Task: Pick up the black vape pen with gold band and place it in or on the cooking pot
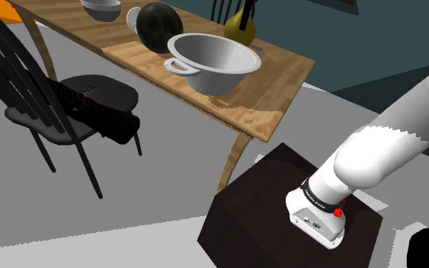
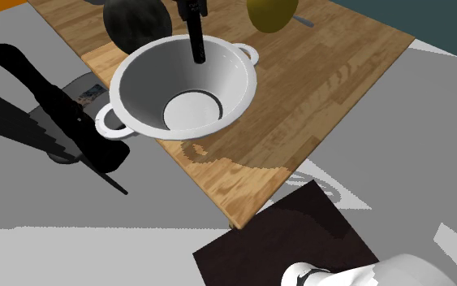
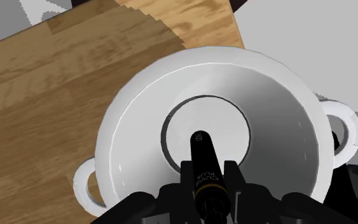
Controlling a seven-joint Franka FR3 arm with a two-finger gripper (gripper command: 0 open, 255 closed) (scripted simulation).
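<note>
Vape pen [image 3: 200,153] lettered CUVIE PLUS, clasped in claw [image 3: 209,173], above white pot [image 3: 133,127]

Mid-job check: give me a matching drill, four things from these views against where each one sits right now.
Things:
1. black vape pen
2. white cooking pot
3. black chair
4. dark stand

Places:
A. on the floor beside the wooden table
B. on the wooden table, near its edge
C. under the arm
D. clasped in the jaws, over the pot's inside

Pairs: 1-D, 2-B, 3-A, 4-C
</note>
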